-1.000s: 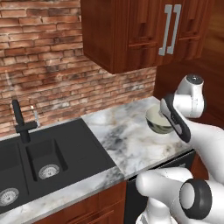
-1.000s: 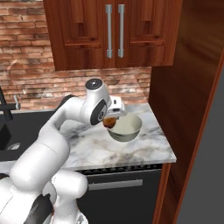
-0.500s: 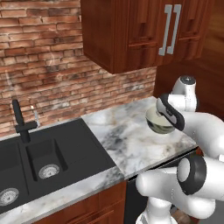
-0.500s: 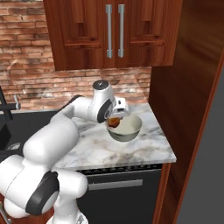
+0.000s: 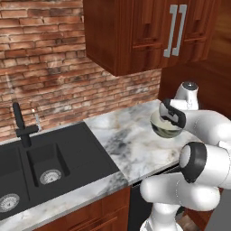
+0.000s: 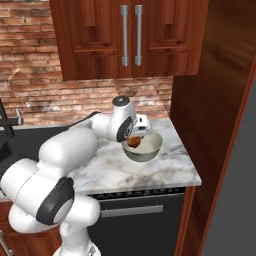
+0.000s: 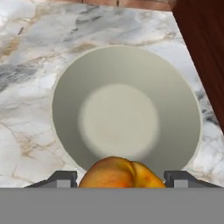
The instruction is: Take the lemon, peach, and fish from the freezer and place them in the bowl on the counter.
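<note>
Peach [image 7: 120, 172] clenched in pincer [image 6: 136, 139], carried inward from bowl [image 7: 61, 109] rim to above its hollow. Still unreleased; lemon, fish outstanding.

open marble counter [image 5: 122, 140] left of the bowl [image 7: 127, 109], dark wood panel [image 6: 210, 100] close on its right, upper cabinets [image 6: 125, 35] overhead, brick wall [image 5: 54, 76] behind

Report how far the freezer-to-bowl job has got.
Done: nothing yet; the pale off-white round bowl on the veined marble counter is empty. In hand: the round orange-red peach, held between the gripper's fingers over the bowl's near rim. Left: dropping it in, then the other two items.
</note>
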Available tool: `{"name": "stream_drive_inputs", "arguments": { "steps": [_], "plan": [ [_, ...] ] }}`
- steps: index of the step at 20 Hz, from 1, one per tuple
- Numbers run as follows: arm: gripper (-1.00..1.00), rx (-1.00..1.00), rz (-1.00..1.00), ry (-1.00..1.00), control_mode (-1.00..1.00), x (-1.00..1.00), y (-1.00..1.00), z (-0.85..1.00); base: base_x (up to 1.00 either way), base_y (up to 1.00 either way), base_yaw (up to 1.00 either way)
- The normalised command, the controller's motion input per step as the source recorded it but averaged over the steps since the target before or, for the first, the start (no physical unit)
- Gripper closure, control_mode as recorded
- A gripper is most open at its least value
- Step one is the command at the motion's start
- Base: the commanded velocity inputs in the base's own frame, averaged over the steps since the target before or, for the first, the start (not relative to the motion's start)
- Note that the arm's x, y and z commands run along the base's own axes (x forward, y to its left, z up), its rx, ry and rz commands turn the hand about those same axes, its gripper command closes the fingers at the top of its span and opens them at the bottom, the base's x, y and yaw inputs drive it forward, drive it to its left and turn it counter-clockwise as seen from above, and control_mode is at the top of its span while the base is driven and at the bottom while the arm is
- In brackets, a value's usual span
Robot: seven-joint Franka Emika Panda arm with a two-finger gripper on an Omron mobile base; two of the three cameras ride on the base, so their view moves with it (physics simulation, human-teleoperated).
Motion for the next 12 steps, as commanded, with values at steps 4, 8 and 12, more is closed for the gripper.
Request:
{"name": "stream_drive_inputs", "arguments": {
  "steps": [4, 8, 12],
  "plan": [
    [1.0, 0.0, 0.0, 0.03, -1.0, 0.26, -0.05, -0.2, 0.0, 0.0, 0.0],
    [1.0, 0.0, 0.0, 0.03, -1.0, 0.16, -0.05, -0.16, 0.0, 0.0, 0.0],
    [1.0, 0.0, 0.0, 0.02, -1.0, 0.15, -0.04, -0.16, 0.0, 0.0, 0.0]
  ]
}}
